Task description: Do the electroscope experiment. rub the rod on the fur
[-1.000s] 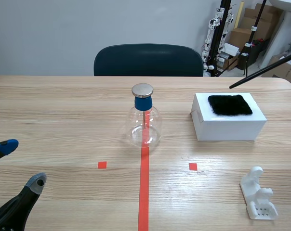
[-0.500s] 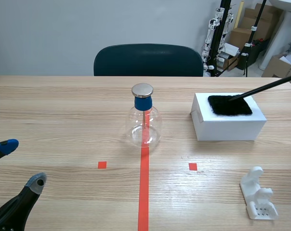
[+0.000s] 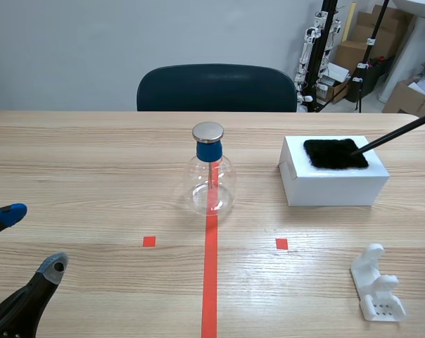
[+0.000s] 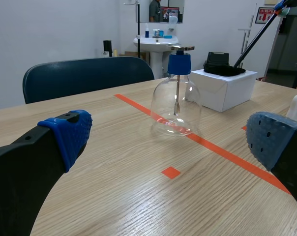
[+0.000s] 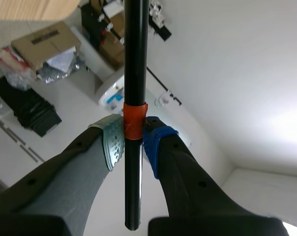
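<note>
Rod [image 3: 394, 134] tip rests on the black fur [image 3: 332, 153] atop the white box [image 3: 332, 186], so the rubbing step looks under way. Taking the rod to the electroscope [image 3: 211, 176], mid table [image 3: 93, 162], is not yet done. Right end effector [image 5: 133, 140] pinches the rod at its orange band, and the rod slants down from the right. Left end effector [image 3: 31, 239] is spread and low at the near table edge, holding nothing.

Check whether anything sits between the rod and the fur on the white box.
Nothing visible does. The rod, clamped in the right gripper, already has its tip on the fur atop the white box.
</note>
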Controlling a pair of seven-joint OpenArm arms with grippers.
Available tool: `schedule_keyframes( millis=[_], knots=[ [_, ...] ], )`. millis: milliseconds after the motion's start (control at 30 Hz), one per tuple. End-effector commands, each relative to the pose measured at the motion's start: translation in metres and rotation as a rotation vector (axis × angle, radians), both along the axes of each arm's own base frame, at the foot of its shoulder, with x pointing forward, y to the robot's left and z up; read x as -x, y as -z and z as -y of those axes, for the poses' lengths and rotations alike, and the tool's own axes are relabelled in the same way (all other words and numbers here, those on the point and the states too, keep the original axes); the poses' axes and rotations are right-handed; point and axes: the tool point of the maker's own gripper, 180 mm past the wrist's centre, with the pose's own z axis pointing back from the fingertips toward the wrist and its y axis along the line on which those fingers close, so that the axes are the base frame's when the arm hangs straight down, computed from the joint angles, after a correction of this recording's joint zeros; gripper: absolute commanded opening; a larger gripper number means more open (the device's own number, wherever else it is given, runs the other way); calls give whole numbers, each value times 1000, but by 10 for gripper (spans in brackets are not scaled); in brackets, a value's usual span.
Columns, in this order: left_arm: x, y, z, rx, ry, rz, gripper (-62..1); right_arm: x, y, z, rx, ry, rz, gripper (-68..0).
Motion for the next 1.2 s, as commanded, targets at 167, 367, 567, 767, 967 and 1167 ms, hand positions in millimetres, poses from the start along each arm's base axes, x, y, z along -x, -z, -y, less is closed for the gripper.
schedule_keyframes(
  millis=[167,367,567,767,967,1167],
  knots=[
    [-3,-7,-1,12,-5,31,14,-10,-15,-14,-66,-15,65,-676],
    [-3,-7,-1,12,-5,31,14,-12,-22,0,-40,56,109,-676],
    [-3,-7,-1,12,-5,31,14,-10,-9,-21,-92,-16,57,-676],
    [-3,-7,-1,12,-5,31,14,-12,-13,-13,-81,31,97,-676],
    [-3,-7,-1,12,-5,31,14,-13,-18,3,-45,113,127,-676],
    [-3,-7,-1,12,-5,31,14,-8,-2,-23,-95,-16,29,-676]
  ],
)
